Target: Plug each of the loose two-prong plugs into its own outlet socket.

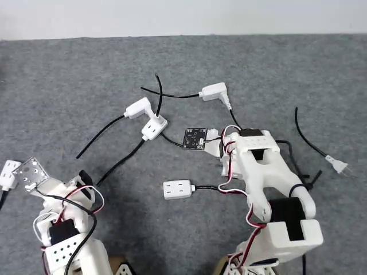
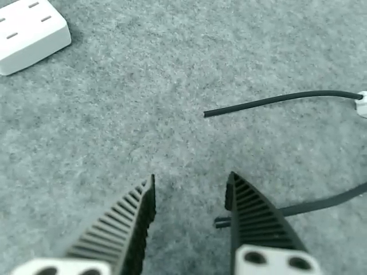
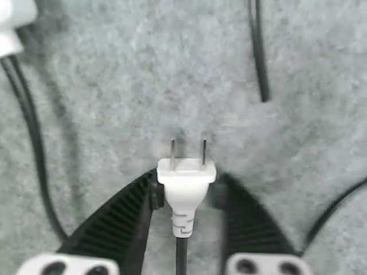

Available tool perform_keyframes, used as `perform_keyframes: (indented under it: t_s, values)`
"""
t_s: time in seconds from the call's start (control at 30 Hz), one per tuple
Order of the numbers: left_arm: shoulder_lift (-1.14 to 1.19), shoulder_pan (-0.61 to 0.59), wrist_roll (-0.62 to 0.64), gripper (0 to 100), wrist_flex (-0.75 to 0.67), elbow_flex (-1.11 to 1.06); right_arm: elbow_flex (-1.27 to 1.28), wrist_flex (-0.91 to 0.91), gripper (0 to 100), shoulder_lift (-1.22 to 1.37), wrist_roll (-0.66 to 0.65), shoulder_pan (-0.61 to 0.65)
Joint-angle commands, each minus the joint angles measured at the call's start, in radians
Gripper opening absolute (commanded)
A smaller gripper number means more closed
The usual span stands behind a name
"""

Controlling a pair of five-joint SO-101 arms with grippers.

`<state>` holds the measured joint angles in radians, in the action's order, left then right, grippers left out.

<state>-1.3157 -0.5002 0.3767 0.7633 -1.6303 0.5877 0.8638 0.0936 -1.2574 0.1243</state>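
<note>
Grey felt covers the tabletop, with a pale wall at its far edge. The right claw is closing around a white two-prong plug. Its ribbed black fingers stand on both sides of the plug's body, not yet pressing it, the two metal prongs stick out ahead over the felt, and the black cord runs back between the fingers.

From above, that arm stretches toward the middle of the tabletop, with a small black circuit board mounted near its tip. Close to the arm's side a white socket strip lies flat, with a black cord leaving it toward the arm. Farther out lie a white socket with a white angled plug just beside it, and another white plug on a black cord. Well off to the other side lies a loose pronged plug.

The left claw is released, with its fingers spread and bare felt showing between them. A cut black cable end lies ahead of it, a second black cable passes beside one finger, and a white socket block sits near the tabletop's edge.
</note>
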Motion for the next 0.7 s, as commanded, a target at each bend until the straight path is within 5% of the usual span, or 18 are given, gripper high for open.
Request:
perform_keyframes:
  t_s: [0.0, 0.27, 0.43, 0.67]
  values:
    - [-0.009, 0.003, -0.003, 19, -0.031, 0.027, -0.038, -0.008, 0.7, 0.002, 0.002, -0.007]
    - [-0.009, 0.066, -0.003, 19, -0.031, 0.027, -0.058, 0.159, 0.9, -0.116, 0.069, 0.059]
    - [-0.009, 0.293, 0.009, 18, -0.078, 0.027, -0.057, 0.318, 0.9, -0.346, 0.146, 0.125]
    - [-0.009, 0.661, 0.264, 2, -0.350, 0.027, -0.044, 0.486, 0.9, -0.570, 0.244, 0.219]
